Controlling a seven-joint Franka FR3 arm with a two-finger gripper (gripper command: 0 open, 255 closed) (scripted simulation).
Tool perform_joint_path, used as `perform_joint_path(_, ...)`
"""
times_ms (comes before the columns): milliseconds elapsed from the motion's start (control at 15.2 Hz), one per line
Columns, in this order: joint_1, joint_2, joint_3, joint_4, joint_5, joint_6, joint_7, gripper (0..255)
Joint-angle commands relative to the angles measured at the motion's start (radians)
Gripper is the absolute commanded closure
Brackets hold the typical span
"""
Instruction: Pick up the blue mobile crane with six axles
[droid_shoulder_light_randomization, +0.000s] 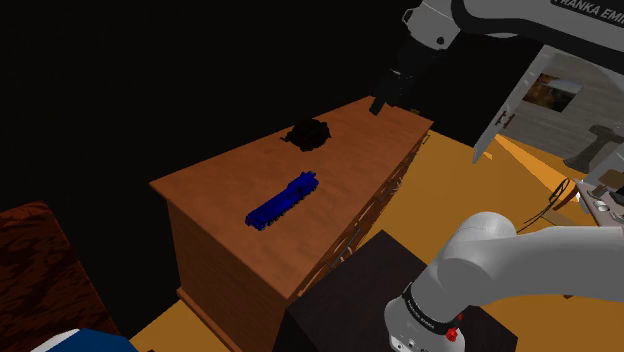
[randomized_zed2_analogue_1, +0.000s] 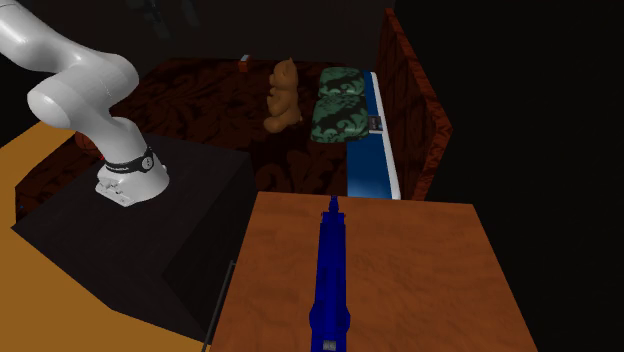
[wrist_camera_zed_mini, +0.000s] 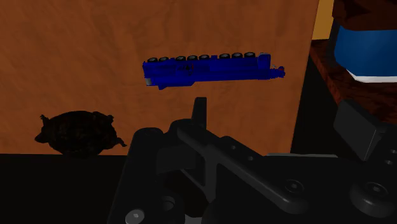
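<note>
- The blue mobile crane (droid_shoulder_light_randomization: 283, 202) is found flat on the wooden top of the dresser (droid_shoulder_light_randomization: 215, 185), near the middle, with its long body running along the top's length; in the wrist view a row of wheels is seen along one side
- One end of the blue mobile crane is seen close to an edge of the top in the second exterior view; a push along its length is judged likely to slide it off
- A dark lumpy object (droid_shoulder_light_randomization: 308, 133) is placed well apart from it, toward the far end; no obstruction to a grasp is expected from it
- The gripper (droid_shoulder_light_randomization: 381, 102) is held high over the far end of the dresser, clear of both items; nothing is carried; whether it is open or closed cannot be told
- The stand (randomized_zed2_analogue_1: 130, 240) is set just beside the dresser, so the whole top is judged reachable
- The step is judged to be the approach; since the body is long and narrow, a descent over its middle and a grip across its narrow width are advised
</note>
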Motion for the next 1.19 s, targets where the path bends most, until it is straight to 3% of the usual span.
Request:
perform_joint_path(0, 0.000, 0.000, 0.000, 0.000, 0.000, 0.000, 0.000, 0)
perform_joint_path(528, -0.072, 0.143, 0.109, -0.132, 0.027, 0.262, 0.294, 0)
perform_joint_path(1122, -0.166, 0.420, 0.225, -0.152, 0.005, 0.533, 0.642, 0)
